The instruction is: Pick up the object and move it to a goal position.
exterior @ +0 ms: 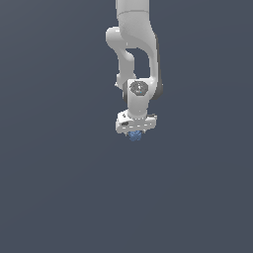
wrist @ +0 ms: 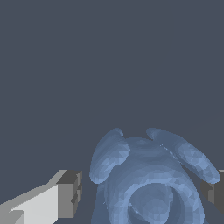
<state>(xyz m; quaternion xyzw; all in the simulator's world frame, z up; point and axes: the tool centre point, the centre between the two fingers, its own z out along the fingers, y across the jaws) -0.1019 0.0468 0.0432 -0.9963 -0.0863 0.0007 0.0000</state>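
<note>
The whole background is one flat, dark slate-grey field in both views, with no edge, wall or seam to tell a surface from a room.

In the exterior view the white, jointed robot arm [exterior: 132,49] comes down from the top of the picture, bends at a rounded elbow and ends in a vertical wrist with a grey round cap facing the camera. Below it sits the white hand [exterior: 135,133], pointing straight down.

The small lumpy object, mottled light and dark blue [exterior: 134,136], shows just under the hand's body, between its fingers. The wrist view shows this object [wrist: 148,179] large and close: a rounded body with two ear-like lobes and a ringed hollow. A white finger with a dark grey pad [wrist: 70,194] stands just beside one flank of it, with a narrow gap still visible; the other grey pad [wrist: 214,190] lies at the opposite flank, seemingly touching it. The fingers stand apart by roughly the object's width, not clearly clamped on it.
</note>
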